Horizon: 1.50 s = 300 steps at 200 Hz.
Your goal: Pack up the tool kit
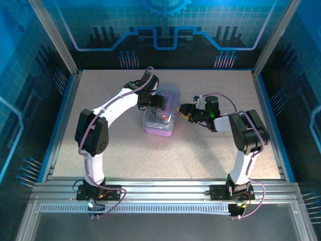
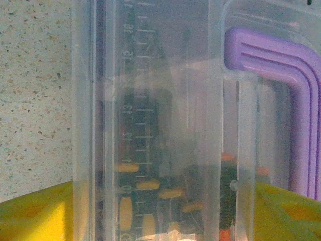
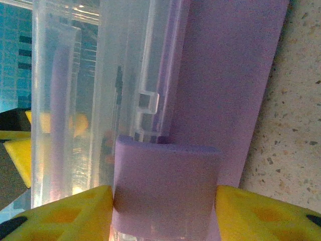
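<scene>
Purple case (image 1: 160, 119) sits central on the table (image 1: 210, 160), lid (image 2: 165, 75) down, screwdrivers (image 2: 150, 185) inside. Left gripper (image 1: 158, 103) clasps the lid at 9 o'clock. Right gripper (image 1: 186, 111) straddles the latch (image 3: 165, 186) at 3 o'clock, grip unclear. Latching seemingly remains.

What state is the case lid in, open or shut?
Down: clear lid lies flat over purple base, screwdrivers under it. Latch engagement: cannot tell.
</scene>
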Motion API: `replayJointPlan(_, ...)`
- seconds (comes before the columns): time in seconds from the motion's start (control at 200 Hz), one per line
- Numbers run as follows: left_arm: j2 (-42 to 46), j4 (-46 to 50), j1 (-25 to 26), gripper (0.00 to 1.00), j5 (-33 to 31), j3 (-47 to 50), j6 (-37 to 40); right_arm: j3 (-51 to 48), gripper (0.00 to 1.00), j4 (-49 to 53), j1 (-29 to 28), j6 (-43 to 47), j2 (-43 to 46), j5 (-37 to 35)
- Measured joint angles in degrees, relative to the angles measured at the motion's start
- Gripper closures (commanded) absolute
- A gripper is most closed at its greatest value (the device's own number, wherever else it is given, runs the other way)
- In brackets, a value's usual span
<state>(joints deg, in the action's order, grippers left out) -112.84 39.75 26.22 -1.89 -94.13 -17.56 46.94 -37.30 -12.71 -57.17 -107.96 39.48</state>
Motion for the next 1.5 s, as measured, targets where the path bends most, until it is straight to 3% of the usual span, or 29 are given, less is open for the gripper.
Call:
replayJointPlan(0.695,-1.2,1.6,1.6,0.72,-2.9,-1.8,-0.1,0.1,0.53,-7.4,0.0,-9.7,-2.1,1.9)
replayJointPlan(1.256,-1.4,1.8,1.8,0.74,-3.0,-2.1,0.0,1.6,0.55,-7.6,-0.9,-9.9,1.5,2.8)
replayJointPlan(1.501,-1.4,1.7,1.8,0.75,-2.9,-2.1,0.0,0.2,0.52,-4.5,3.5,-7.1,3.3,3.0)
